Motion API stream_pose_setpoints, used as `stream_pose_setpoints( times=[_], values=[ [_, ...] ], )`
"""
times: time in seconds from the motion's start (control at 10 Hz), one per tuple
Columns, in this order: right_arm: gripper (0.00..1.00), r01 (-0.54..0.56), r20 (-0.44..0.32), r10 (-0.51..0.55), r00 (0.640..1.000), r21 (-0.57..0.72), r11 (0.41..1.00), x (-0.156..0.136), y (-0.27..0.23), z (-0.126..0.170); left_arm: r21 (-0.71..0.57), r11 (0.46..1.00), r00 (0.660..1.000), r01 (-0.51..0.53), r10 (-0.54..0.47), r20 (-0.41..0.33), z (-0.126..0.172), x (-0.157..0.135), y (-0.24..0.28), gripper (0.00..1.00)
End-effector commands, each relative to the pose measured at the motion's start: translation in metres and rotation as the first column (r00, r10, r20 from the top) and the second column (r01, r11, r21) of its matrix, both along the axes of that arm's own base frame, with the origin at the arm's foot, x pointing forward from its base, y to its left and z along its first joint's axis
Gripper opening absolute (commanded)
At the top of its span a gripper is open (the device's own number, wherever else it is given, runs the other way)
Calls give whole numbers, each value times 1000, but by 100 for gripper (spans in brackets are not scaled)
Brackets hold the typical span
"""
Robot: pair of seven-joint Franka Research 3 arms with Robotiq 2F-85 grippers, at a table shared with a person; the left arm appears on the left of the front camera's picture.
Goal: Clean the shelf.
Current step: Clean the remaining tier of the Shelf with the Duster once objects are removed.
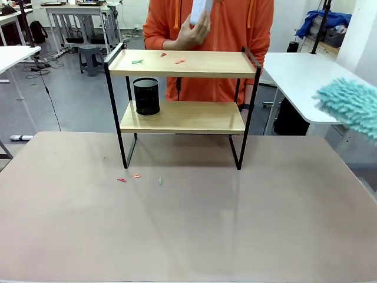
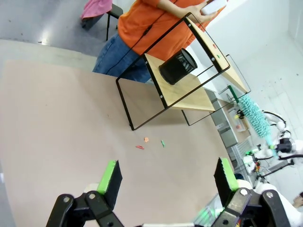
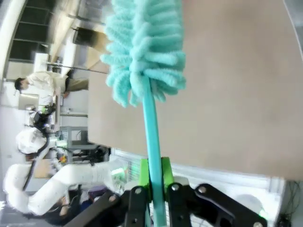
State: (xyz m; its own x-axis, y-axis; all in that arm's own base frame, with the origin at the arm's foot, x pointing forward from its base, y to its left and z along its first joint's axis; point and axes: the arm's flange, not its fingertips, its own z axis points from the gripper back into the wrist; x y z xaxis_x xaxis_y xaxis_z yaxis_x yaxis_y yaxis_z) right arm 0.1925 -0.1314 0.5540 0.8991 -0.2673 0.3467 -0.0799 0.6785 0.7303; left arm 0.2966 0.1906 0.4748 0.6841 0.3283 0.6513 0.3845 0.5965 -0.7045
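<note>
Teal duster [image 3: 142, 52], wood/blk shelf [image 1: 179, 65]

Left gripper [image 2: 168, 176] jaws wide apart, right gripper [image 3: 154, 172] clamped on duster handle [image 3: 150, 127]

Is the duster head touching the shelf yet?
Apart. In the front view the teal duster hangs at the picture's right edge, with a wide open gap between it and the shelf.

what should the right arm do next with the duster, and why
Probably swing the duster left, over the shelf and its top board. The right gripper is shut on its handle, the head hangs off to the shelf's right, apart from it, and small scraps lie on the top board, waiting to be swept.
</note>
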Motion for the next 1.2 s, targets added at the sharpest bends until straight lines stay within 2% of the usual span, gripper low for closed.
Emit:
stream_pose_setpoints(
  times=[0.0,0.2,0.3,0.4,0.5,0.6,0.7,0.8,0.9,1.1],
  values=[
    [13,-10,212,30,977,-96,995,39,72,78,-4,1000,1000,2,-2,31,0,1,-1,100],
    [13,-54,295,113,949,-202,978,58,149,99,-4,1000,1000,2,-2,31,0,1,-1,100],
    [13,-106,307,188,933,-265,958,60,191,96,-4,1000,1000,2,-2,31,0,1,-1,100],
    [13,-206,268,293,918,-309,929,56,215,87,-4,1000,1000,2,-2,31,0,1,-1,100],
    [13,-269,233,351,907,-321,908,48,213,78,-4,1000,1000,2,-2,31,0,1,-1,100],
    [13,-167,293,253,922,-290,942,45,214,105,-4,1000,1000,2,-2,31,0,1,-1,100],
    [13,-167,293,253,922,-290,942,45,214,105,-4,1000,1000,2,-2,31,0,1,-1,100],
    [13,-239,255,328,910,-325,915,47,235,86,-4,1000,1000,2,-2,31,0,1,-1,100],
    [13,-161,203,232,951,-316,935,23,213,74,-4,1000,1000,2,-2,31,0,1,-1,100],
    [13,-174,160,248,955,-375,911,31,224,78,-4,1000,1000,2,-2,31,0,1,-1,100]
  ],
)
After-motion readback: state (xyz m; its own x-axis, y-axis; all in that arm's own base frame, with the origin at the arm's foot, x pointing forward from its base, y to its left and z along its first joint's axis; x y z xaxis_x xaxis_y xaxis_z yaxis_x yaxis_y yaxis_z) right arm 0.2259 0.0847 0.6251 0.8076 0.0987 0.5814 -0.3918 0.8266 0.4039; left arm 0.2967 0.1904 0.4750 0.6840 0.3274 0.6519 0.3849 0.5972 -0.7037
